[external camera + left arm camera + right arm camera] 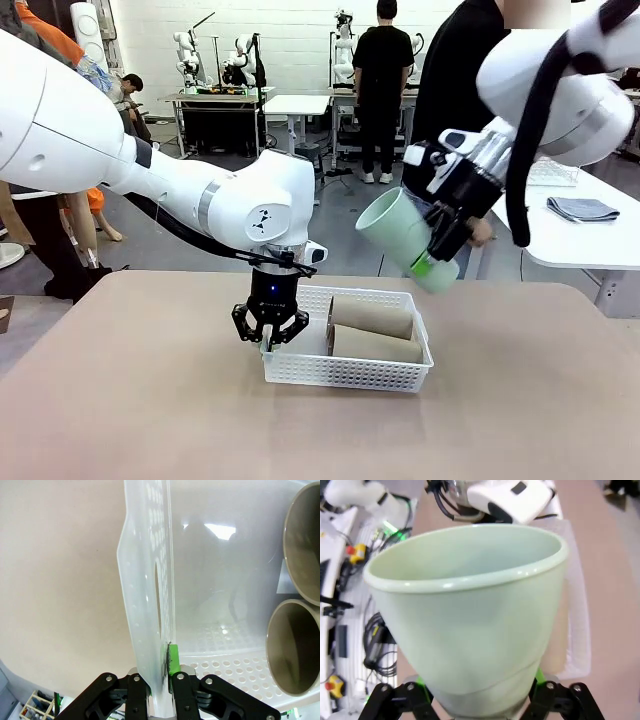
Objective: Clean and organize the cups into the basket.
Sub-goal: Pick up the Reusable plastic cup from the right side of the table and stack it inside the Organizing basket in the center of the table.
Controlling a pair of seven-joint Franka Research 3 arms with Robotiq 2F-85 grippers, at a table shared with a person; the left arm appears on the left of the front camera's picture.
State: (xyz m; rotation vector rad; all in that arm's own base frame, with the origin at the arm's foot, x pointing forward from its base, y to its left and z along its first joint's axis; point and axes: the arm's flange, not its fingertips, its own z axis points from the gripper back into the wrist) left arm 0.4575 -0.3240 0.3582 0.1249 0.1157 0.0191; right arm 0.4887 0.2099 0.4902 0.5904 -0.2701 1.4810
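Note:
A white lattice basket (345, 372) sits mid-table with two taupe cups (372, 316) lying on their sides in its right half; their open mouths face the left wrist camera (305, 540). My left gripper (269, 337) is shut on the basket's left wall (150, 610), one green pad (173, 659) inside it. Above and right of the basket hangs a mint green cup (400, 236), tilted with its mouth to the left, and my right gripper (440, 245) is shut around its base. The same cup (470, 615) looms close in the right wrist view.
The tan table (130, 400) has free room left and in front of the basket. A person in black stands behind the right arm at the far edge. A white side table (590, 245) with a grey cloth (582, 208) is at the right.

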